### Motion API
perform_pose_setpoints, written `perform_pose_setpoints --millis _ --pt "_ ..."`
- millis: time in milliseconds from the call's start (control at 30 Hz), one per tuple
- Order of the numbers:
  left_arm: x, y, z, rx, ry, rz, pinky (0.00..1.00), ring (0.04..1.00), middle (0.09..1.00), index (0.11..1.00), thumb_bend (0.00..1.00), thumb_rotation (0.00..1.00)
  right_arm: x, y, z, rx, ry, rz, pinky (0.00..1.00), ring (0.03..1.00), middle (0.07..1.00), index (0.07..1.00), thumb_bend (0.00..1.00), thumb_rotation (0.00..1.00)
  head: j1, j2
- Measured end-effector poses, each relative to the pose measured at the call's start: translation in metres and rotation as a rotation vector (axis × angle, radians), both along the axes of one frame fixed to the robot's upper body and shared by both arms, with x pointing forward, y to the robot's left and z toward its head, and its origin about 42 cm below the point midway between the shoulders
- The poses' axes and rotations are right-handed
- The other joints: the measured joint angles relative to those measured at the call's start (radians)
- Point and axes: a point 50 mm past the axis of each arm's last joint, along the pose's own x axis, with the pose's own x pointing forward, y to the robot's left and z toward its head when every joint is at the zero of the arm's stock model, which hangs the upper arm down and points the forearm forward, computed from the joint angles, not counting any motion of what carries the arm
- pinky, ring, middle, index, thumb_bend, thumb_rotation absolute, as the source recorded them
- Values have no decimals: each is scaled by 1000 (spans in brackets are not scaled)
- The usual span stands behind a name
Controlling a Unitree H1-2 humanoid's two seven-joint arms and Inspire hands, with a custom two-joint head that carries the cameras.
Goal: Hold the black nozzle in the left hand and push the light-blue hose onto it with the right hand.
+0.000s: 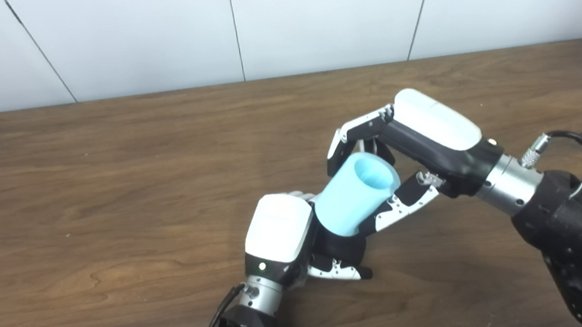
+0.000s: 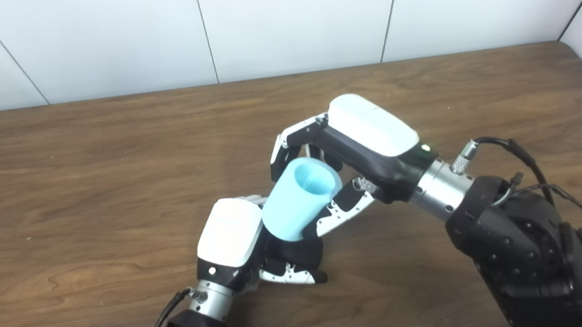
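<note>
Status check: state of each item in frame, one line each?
light-blue hose: tilted, open end up toward the camera, lower end against the black nozzle.
black nozzle: mostly hidden, below the hose.
left robot hand: shut on the black nozzle.
right robot hand: shut on the light-blue hose, fingers on both sides.
table: wood, bearing the left hand.

Brown wood-grain table (image 1: 115, 200) against white wall (image 1: 310, 19).
</note>
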Motion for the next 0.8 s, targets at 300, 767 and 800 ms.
perform_pose_setpoints --millis 300,767,800 --pt "0 -1 1 0 6 1 432 496 404 498 522 0 5 -2 -2 -5 -14 -5 170 198 471 481 532 0 -8 3" --pt "0 -1 1 1 7 2 438 511 411 498 523 0 10 -14 26 12 -120 -56 324 376 511 505 516 0 -15 3" --pt "0 -1 1 0 7 2 438 512 412 498 523 0 11 -14 28 11 -129 -58 323 376 508 505 516 0 -15 3"
